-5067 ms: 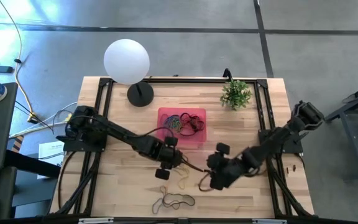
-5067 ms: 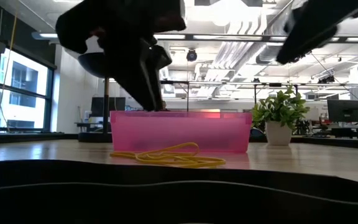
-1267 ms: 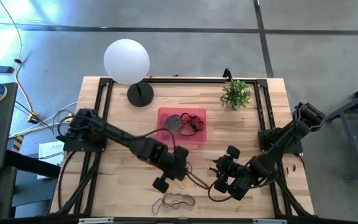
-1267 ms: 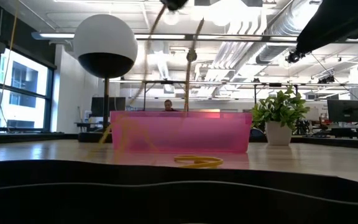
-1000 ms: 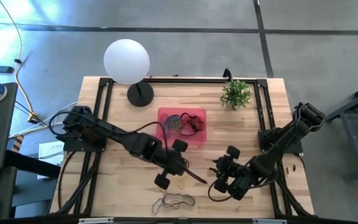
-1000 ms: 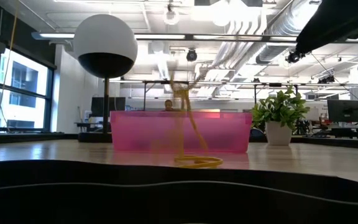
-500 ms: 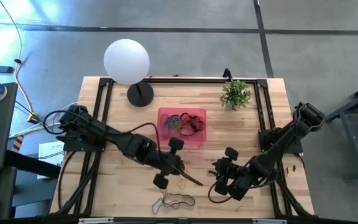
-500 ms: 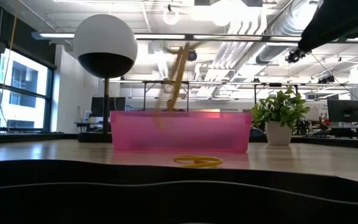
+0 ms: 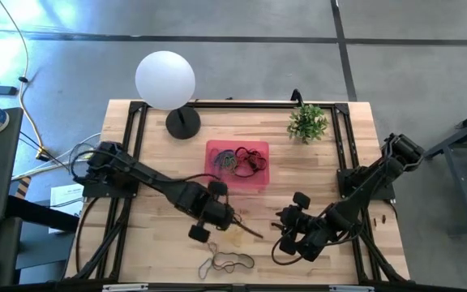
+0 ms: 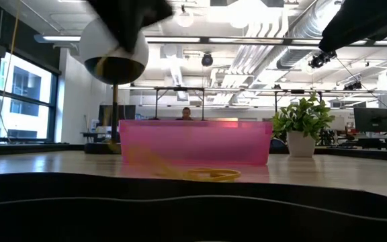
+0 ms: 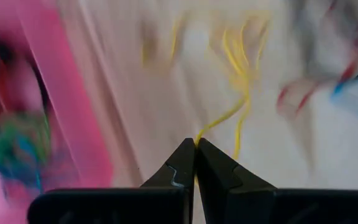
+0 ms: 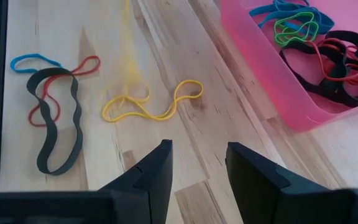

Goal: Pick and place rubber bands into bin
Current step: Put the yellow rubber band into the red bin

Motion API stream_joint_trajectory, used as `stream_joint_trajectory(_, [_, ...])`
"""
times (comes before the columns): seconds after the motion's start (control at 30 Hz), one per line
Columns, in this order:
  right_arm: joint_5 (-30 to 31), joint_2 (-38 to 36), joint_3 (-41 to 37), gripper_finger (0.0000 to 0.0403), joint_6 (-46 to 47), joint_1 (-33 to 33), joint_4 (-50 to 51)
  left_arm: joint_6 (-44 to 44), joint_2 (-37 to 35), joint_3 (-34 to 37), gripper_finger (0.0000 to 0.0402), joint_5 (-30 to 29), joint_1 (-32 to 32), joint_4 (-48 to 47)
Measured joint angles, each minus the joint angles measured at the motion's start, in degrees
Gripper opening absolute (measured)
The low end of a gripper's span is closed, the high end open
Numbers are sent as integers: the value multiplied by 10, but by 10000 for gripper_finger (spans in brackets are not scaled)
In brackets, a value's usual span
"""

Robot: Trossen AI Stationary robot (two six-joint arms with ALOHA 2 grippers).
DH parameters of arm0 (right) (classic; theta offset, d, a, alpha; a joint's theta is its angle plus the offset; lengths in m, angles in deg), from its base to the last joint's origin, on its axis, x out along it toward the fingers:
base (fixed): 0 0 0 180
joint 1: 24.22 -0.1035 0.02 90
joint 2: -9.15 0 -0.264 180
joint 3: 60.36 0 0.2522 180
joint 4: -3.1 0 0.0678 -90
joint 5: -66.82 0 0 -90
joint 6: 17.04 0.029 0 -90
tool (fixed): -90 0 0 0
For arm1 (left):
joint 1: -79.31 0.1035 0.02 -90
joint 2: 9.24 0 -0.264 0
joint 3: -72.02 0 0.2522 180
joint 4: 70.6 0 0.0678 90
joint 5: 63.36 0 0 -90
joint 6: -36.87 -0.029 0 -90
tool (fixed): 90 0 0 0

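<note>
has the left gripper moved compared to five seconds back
Yes. In the high view the left gripper, shut on a yellow rubber band, sits farther from the translucent pink plastic bin, toward the table's near edge.

High view: set overhead, aimed straight down; the whole table (image 9: 160,158) and both arms are taken in.
Low view: placed at tabletop height, aimed level across the bin (image 10: 195,142) into the room.
Left wrist view: held close behind closed fingers (image 11: 182,167).
Right wrist view: held near the tabletop.
Shared: the bin is seen in all four.

Pink bin (image 12: 272,74), yellow band (image 12: 151,106), seemingly black band (image 12: 58,127).
</note>
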State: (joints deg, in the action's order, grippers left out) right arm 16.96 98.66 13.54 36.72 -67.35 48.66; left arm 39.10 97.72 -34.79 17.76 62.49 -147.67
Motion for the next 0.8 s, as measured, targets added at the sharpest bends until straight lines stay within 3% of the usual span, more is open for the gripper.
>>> stream_joint_trajectory(0.07, [0,0,0,140,1,0,0,21,3,13,0,4,5,-31])
stream_joint_trajectory(0.23, [0,0,0,140,1,0,-2,26,2,40,21,18,7,10])
stream_joint_trajectory(0.5, [-1,0,0,140,-6,0,-2,-14,1,39,135,18,8,42])
stream_joint_trajectory(0.67, [0,0,0,140,-13,0,1,-103,1,39,198,64,-1,69])
stream_joint_trajectory(0.8, [12,0,0,140,-16,0,3,-180,6,39,198,63,-18,98])
